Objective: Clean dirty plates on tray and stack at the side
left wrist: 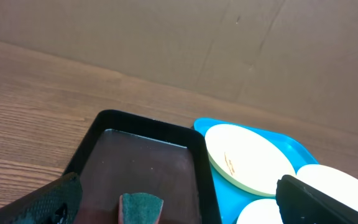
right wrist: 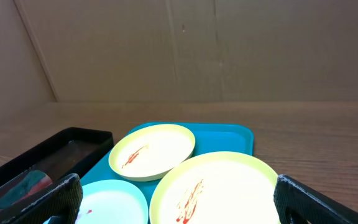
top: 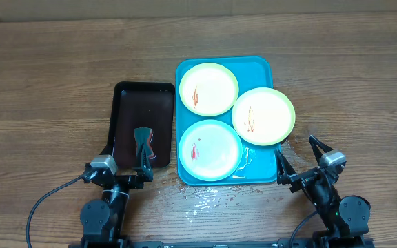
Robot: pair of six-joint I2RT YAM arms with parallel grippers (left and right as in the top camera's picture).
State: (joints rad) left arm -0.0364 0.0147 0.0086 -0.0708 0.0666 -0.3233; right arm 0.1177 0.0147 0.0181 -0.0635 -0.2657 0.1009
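Turquoise tray (top: 260,65) sits centre-right on the wooden surface (top: 47,83) and carries three pieces: far-left plate (top: 208,88), right plate (top: 263,116) and near plate (top: 209,149). Each is streaked with red-orange sauce.

Right plate overhangs the tray's right rim and appears to ride over the near plate's edge.

Left pincer (top: 125,160) and right pincer (top: 299,157) are both spread wide and empty, at the near side.

Sponge (top: 143,141) lies in the dark tray (top: 126,110), to the left.

All three are probably stiff, light and slick where wet. They are shallow, so pinch a raised rim; the overhanging edge looks easiest.
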